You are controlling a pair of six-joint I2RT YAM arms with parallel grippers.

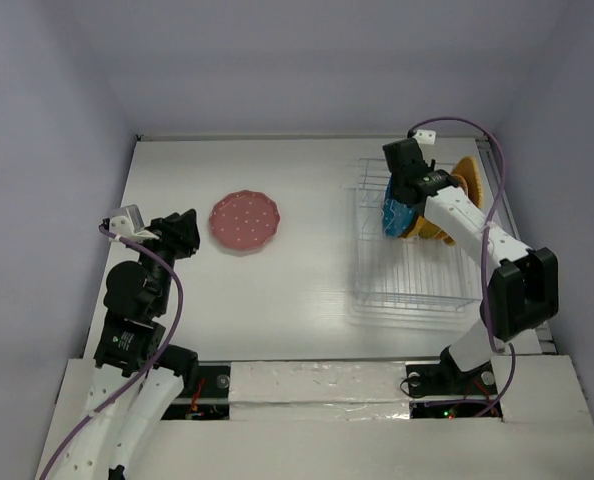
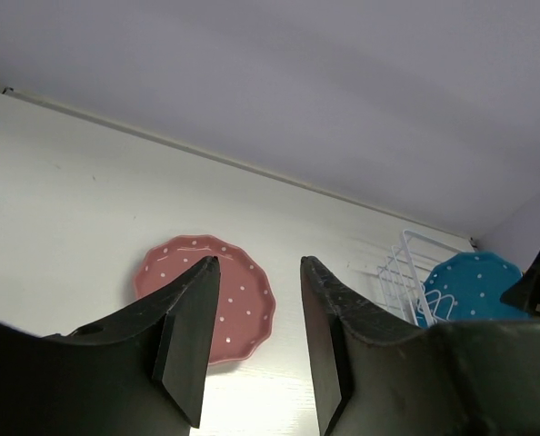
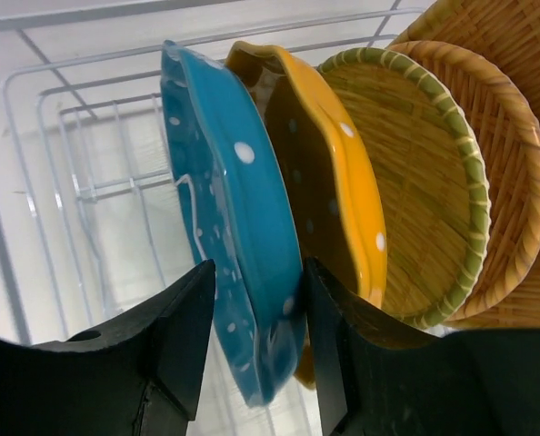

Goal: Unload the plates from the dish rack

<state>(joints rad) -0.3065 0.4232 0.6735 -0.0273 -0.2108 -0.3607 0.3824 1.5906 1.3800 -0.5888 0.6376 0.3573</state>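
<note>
The dish rack (image 1: 409, 282) stands on the right of the table, with plates upright at its far end. In the right wrist view stand a blue plate (image 3: 225, 182), a yellow-orange dotted plate (image 3: 329, 173), a round woven plate with a green rim (image 3: 415, 173) and another tan woven plate (image 3: 515, 163). My right gripper (image 3: 259, 265) is open and straddles the blue plate's rim. One finger touches it and the other stands off with a gap. The pink dotted plate (image 1: 245, 222) lies flat on the table left of centre. My left gripper (image 1: 182, 235) is open and empty just left of it.
The rack's near half (image 3: 70, 182) holds nothing. The white walls enclose the table on three sides. In the left wrist view the pink plate (image 2: 247, 300) lies just ahead of the fingers, with the rack (image 2: 402, 272) and blue plate (image 2: 475, 286) at far right.
</note>
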